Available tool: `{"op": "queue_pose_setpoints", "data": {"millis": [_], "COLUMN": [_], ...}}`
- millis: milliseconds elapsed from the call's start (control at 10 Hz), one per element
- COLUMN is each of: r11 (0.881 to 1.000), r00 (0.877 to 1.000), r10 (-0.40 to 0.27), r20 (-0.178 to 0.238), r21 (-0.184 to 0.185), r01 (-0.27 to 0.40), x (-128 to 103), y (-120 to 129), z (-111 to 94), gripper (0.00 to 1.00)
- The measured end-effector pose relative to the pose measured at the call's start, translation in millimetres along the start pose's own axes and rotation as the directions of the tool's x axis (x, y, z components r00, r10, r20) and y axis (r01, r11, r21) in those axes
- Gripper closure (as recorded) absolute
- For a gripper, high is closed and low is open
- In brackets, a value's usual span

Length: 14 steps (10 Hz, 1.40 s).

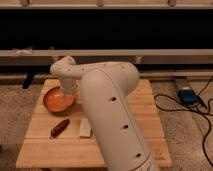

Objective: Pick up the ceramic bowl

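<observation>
The ceramic bowl (57,100) is a round, shallow, glossy orange bowl with a darker rim. It sits at the left of the wooden table (145,115). My white arm reaches over the table from the front right. Its wrist bends down at the bowl's right edge. The gripper (68,93) hangs over the bowl's right rim and covers part of it. The thick arm hides the middle of the table.
A dark red-brown elongated object (59,128) lies in front of the bowl. A pale rectangular object (85,127) lies beside it, next to the arm. A blue box with black cables (187,95) lies on the floor at right. A dark bench runs behind the table.
</observation>
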State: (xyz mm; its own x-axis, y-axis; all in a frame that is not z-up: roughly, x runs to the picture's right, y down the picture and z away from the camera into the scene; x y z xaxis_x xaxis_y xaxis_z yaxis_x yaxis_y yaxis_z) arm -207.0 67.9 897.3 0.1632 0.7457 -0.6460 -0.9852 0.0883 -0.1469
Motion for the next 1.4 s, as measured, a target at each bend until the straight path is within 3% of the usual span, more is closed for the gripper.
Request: {"op": "queue_pose_setpoints", "data": {"millis": [200, 300, 400, 600, 700, 900, 1400], "r11": [1.000, 0.999, 0.999, 0.998, 0.997, 0.994, 0.983], "r00": [0.999, 0.998, 0.996, 0.994, 0.994, 0.995, 0.998], "r10": [0.009, 0.008, -0.001, -0.013, -0.022, -0.031, -0.049], "r20": [-0.031, -0.056, -0.092, -0.113, -0.109, -0.096, -0.043], "r21": [-0.023, -0.036, -0.052, -0.066, -0.081, -0.104, -0.181], "r01": [-0.009, -0.010, -0.004, 0.006, 0.014, 0.021, 0.040], "x": [-1.9, -0.9, 0.4, 4.3, 7.0, 11.4, 22.7], "y": [-4.3, -3.7, -4.0, -4.2, -0.8, 2.3, 13.7], "z": [12.6, 17.9, 22.9, 23.7, 20.0, 10.3, -27.7], "gripper": [0.36, 0.42, 0.53, 0.72, 0.84, 0.98, 1.00]}}
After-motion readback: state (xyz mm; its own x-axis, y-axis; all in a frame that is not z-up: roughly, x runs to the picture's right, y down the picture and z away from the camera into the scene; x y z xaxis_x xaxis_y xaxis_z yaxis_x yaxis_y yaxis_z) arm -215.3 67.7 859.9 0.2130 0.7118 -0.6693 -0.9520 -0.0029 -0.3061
